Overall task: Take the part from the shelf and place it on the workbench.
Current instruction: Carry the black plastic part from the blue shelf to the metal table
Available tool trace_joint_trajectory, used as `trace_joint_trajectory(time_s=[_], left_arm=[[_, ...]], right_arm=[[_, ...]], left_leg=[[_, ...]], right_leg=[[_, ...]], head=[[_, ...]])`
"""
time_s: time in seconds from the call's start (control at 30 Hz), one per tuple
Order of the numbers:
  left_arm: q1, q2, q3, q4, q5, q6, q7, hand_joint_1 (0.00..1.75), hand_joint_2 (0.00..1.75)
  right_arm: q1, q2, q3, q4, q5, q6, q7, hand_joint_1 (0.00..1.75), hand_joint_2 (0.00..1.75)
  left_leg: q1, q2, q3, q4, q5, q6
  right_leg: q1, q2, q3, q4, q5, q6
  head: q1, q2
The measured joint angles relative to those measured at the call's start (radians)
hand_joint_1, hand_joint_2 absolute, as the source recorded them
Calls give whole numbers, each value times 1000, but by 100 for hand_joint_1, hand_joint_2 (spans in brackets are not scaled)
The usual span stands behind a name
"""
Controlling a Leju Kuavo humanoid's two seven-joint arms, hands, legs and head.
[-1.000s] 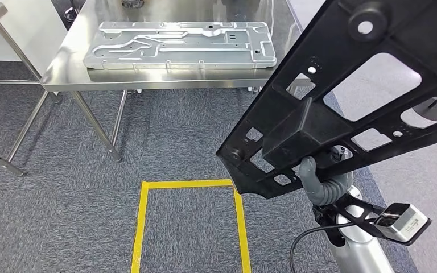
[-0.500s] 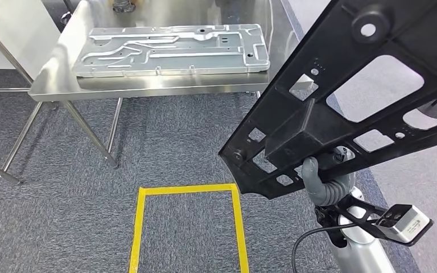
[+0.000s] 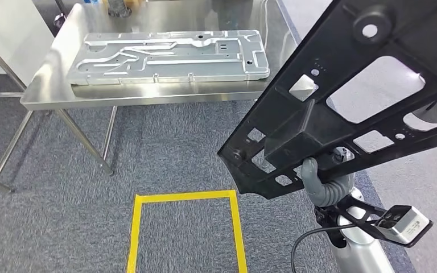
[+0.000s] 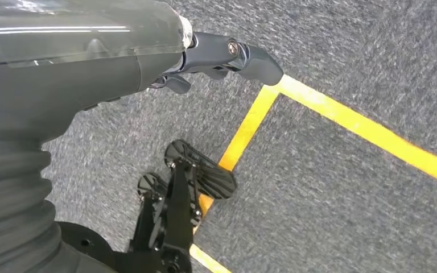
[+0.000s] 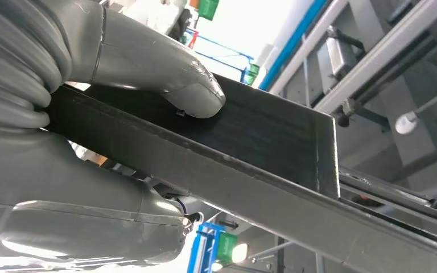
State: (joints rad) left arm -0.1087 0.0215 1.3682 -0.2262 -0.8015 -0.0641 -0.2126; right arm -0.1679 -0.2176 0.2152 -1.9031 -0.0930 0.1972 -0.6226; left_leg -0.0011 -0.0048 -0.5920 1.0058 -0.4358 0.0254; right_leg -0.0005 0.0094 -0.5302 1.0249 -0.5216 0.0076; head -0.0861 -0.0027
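Observation:
A large black plastic frame part (image 3: 318, 122) with many cut-outs fills the right of the head view, tilted up to the right. My right hand (image 3: 323, 183) grips it from below at its lower edge. In the right wrist view the grey thumb (image 5: 190, 91) presses on the part's flat black rail (image 5: 262, 136). The steel workbench (image 3: 148, 95) stands ahead to the left, well apart from the part. My left hand (image 4: 222, 57) hangs over the carpet with its dark fingers loosely extended and nothing in them.
A big silver machined metal plate (image 3: 170, 57) lies on the workbench top. A yellow tape rectangle (image 3: 185, 197) marks the grey carpet just ahead of me. Another table's steel legs (image 3: 8, 151) stand at the far left.
The whole view has shifted as I move: the workbench now sits further left and the yellow rectangle lower in the picture. The black part stays in my right hand.

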Motion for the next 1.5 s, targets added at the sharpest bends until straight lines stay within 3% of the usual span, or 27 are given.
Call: trace_joint_trajectory(time_s=[0.07,0.13,0.17,0.2,0.27,0.33,0.37,0.47,0.53,0.63,0.67,0.7,0.73,0.8,0.83,0.87,0.97,1.03,1.13,1.17,1.2,1.23,1.3,1.33,1.4,1.5], left_arm=[[-1,0,0,0,1,0,-1,0,175],[-1,0,0,0,4,0,-2,0,175],[0,0,0,0,5,0,-2,0,175],[0,-1,0,0,6,-1,-3,0,175],[-1,-1,0,0,6,-1,-3,0,175],[-3,-1,0,0,6,-1,-4,0,175],[-2,-1,0,0,6,-1,-5,0,175],[0,-1,-1,0,6,-2,-6,0,175],[-2,-1,-1,0,6,-2,-7,0,175],[-4,-1,-1,0,6,-3,-8,0,175],[-2,-1,-1,0,6,-3,-8,0,175],[-1,-2,-1,0,6,-3,-8,0,175],[0,-1,-1,0,6,-3,-8,0,175],[0,0,-1,0,6,-3,-9,0,175],[-1,1,-1,0,7,-3,-9,0,175],[-1,2,-1,0,7,-2,-9,0,175],[-2,2,-1,0,9,-2,-9,0,175],[-2,2,-1,0,9,-3,-10,0,175],[-3,2,-1,0,10,-3,-11,0,175],[-2,2,-1,0,10,-3,-11,0,175],[-1,2,-1,0,11,-3,-11,0,175],[-1,2,-1,0,12,-4,-11,0,175],[-1,1,-1,0,14,-4,-11,0,175],[-1,1,-1,0,14,-5,-11,0,175],[-2,1,-1,0,15,-5,-11,0,175],[-2,-1,-1,0,15,-5,-11,0,175]], right_arm=[[-1,0,-2,0,9,-5,0,175,175],[-1,0,-2,4,20,-13,4,175,175],[0,0,-2,7,27,-16,7,175,175],[0,0,-2,10,34,-18,10,175,175],[-1,0,-2,14,45,-20,13,175,175],[-2,1,-2,17,50,-20,14,175,175],[-3,1,-2,18,51,-20,14,175,175],[-4,1,-2,18,50,-19,12,175,175],[-6,1,-2,18,49,-19,11,175,175],[-6,1,-1,20,47,-17,10,175,175],[-6,1,-1,22,46,-15,10,175,175],[-6,1,-1,23,45,-14,9,175,175],[-6,1,-1,25,43,-13,9,175,175],[-6,1,-1,26,41,-13,6,175,175],[-7,1,-1,27,39,-13,5,175,175],[-7,1,-1,29,38,-13,2,175,175],[-8,2,-1,34,35,-12,-2,175,175],[-11,3,-1,35,34,-12,-5,175,175],[-13,4,-2,38,31,-12,-9,175,175],[-12,4,-2,40,30,-12,-10,175,175],[-11,4,-2,43,29,-11,-11,175,175],[-10,4,-2,46,28,-10,-12,175,175],[-10,4,-2,49,26,-8,-15,175,175],[-12,4,-2,50,25,-8,-16,175,175],[-13,5,-3,51,24,-7,-17,175,175],[-15,5,-4,51,26,-10,-18,175,175]], left_leg=[[3,-1,13,-11,-3,8],[3,-6,22,-11,-11,10],[4,-10,27,-11,-16,9],[4,-16,35,-11,-22,7],[6,-28,54,-10,-35,2],[5,-39,64,-7,-48,-7],[5,-42,65,-6,-53,-13],[8,-43,67,-6,-63,-31],[11,-27,50,44,-88,-40],[12,-11,-69,247,-154,-47],[13,-10,-104,291,-157,-47],[12,-10,-120,296,-138,-46],[12,-10,-116,260,-100,-42],[7,-10,-66,122,-15,-30],[4,-10,-41,64,8,-24],[0,-10,-25,29,15,-19],[-2,-11,-10,3,5,-1],[1,-11,5,-5,2,11],[-1,-12,20,-7,-9,18],[-1,-12,25,-7,-14,19],[-2,-12,31,-7,-20,18],[-2,-12,40,-7,-26,17],[-2,-13,61,-7,-40,13],[-2,-13,69,-7,-46,9],[-3,-13,76,-6,-53,-1],[-3,-9,75,21,-59,-19]], right_leg=[[-4,-3,-49,99,-45,6],[-9,-3,-134,235,-86,12],[-12,-3,-163,270,-83,16],[-15,-3,-173,265,-59,18],[-22,0,-136,147,34,22],[-22,6,-90,32,87,21],[-20,9,-80,4,90,17],[-16,8,-69,-9,76,-3],[-17,4,-51,-18,70,-18],[-11,-1,-31,-22,56,-30],[-9,-2,-26,-21,51,-31],[-7,-1,-19,-21,45,-31],[-5,-1,-11,-21,39,-30],[-3,-2,9,-21,24,-26],[-2,-1,16,-22,16,-21],[-1,-1,21,-24,11,-16],[-3,0,26,-16,12,2],[-5,-2,9,27,-8,10],[-9,-4,-96,200,-84,19],[-10,-4,-131,247,-95,22],[-11,-4,-151,260,-85,23],[-12,-4,-151,235,-54,22],[-12,-7,-106,103,38,15],[-9,-9,-84,43,58,11],[-3,-12,-65,-11,65,-1],[-4,-10,-49,-23,71,-20]], head=[[0,0],[0,0],[0,0],[0,0],[0,0],[0,0],[0,0],[0,0],[0,0],[0,0],[0,0],[0,0],[0,0],[0,0],[0,0],[0,0],[0,0],[0,0],[0,0],[0,0],[0,0],[0,0],[0,0],[0,0],[0,0],[0,0]])
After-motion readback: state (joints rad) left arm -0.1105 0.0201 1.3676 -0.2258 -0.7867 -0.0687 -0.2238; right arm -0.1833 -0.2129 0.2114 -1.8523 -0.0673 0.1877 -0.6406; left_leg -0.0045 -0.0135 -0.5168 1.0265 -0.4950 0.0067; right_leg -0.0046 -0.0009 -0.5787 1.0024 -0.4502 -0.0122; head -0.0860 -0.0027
